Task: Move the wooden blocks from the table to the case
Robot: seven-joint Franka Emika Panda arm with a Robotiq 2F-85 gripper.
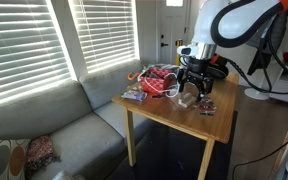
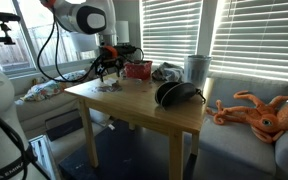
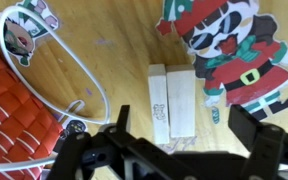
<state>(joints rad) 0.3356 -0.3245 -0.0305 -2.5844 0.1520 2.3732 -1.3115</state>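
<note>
Two pale wooden blocks [image 3: 171, 100] lie side by side on the table, seen in the wrist view. My gripper [image 3: 182, 122] is open and empty just above them, with one finger on each side of the pair. In both exterior views the gripper [image 1: 191, 86] [image 2: 109, 72] hangs low over the table's end. The black rounded case [image 2: 174, 95] sits on the table well away from the gripper, toward the sofa side.
A red-and-white bundle [image 3: 14, 110] [image 2: 137, 70] with a white loop lies beside the blocks. A flat patterned card with a Santa panda [image 3: 229, 50] lies on their other side. A pale cup [image 2: 196, 68] stands behind the case. An orange octopus toy [image 2: 259, 112] lies on the sofa.
</note>
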